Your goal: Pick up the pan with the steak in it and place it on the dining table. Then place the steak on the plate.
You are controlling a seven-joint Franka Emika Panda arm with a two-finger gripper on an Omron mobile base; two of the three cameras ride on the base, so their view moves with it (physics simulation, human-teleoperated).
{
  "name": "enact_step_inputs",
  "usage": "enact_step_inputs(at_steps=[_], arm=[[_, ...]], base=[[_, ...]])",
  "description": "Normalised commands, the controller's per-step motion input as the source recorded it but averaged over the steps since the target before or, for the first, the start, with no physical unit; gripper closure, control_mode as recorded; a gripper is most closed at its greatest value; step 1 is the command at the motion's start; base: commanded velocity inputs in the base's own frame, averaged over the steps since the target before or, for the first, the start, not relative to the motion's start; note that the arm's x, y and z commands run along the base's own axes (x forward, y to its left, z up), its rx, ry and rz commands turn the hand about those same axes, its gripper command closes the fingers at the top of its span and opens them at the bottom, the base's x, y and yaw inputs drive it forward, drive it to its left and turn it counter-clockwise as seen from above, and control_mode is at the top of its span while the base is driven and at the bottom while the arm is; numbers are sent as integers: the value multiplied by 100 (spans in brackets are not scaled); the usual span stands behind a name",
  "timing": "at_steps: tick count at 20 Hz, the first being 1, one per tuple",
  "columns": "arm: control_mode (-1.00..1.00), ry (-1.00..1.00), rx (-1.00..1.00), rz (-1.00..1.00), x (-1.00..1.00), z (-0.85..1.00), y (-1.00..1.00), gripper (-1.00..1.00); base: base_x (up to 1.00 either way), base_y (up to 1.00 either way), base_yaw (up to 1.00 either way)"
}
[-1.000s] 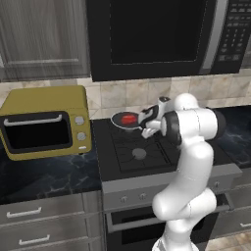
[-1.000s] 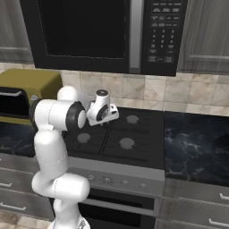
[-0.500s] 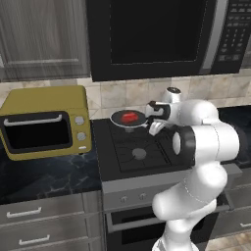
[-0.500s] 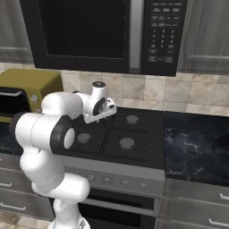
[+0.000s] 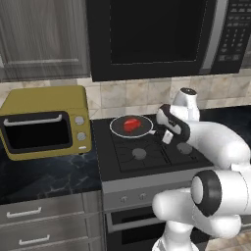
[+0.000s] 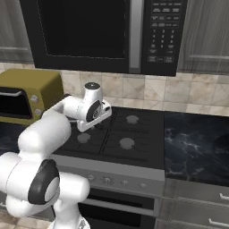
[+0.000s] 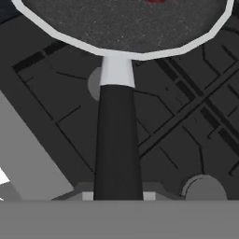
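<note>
The black pan (image 5: 128,128) with its silvery rim is held up above the stove's left burners, and the red steak (image 5: 131,123) lies in its middle. Its straight handle (image 5: 153,132) points right into my gripper (image 5: 163,134). In the hand view the pan (image 7: 121,23) spans the top and the handle (image 7: 117,140) runs straight down into my gripper (image 7: 118,196), whose fingertips (image 7: 87,196) press against both of its sides, so it is shut on the handle. My gripper (image 6: 83,126) points down and left over the stove. The dining table and the plate are out of view.
A yellow toaster oven (image 5: 46,122) stands on the black worktop left of the stove (image 5: 147,157). A black microwave (image 5: 157,34) hangs low above the burners. Veined black worktop (image 6: 197,145) lies right of the stove, with a tiled wall behind.
The arm has swung round, its elbow now low and to the right. The hand has moved right and slightly down, carrying the pan by its handle. The pan has been lifted off its burner.
</note>
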Motion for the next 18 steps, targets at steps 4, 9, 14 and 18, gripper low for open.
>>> enact_step_inputs(at_steps=[4, 9, 14, 18], arm=[[-100, -2, -6, 21, -89, 42, -6, 100], [-100, 0, -4, 18, -93, 49, 0, 100], [-100, 0, -1, 15, -98, 40, 0, 100], [-100, -4, 3, 8, -100, 6, 1, 100]], base=[[0, 0, 0], [0, 0, 0], [0, 0, 0], [0, 0, 0]])
